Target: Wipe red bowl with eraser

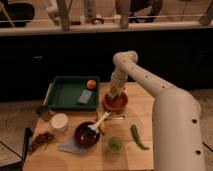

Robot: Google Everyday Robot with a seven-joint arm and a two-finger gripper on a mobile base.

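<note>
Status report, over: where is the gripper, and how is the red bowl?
Gripper low over red bowl. Bowl upright, beside green tray. Dark bowl with white spoon nearby, not blocking.

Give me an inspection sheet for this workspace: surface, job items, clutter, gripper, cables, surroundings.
Surface: wooden table, most items on its left half.
Job's things: red bowl near the back edge, right of the green tray; eraser not made out.
Clutter: orange ball and grey-blue pad in the tray; dark bowl with white spoon; white cup; green cup; long green vegetable.
Grippers: gripper down over the red bowl.
Cables: nothing seen.
Surroundings: dark counter front behind the table.
</note>
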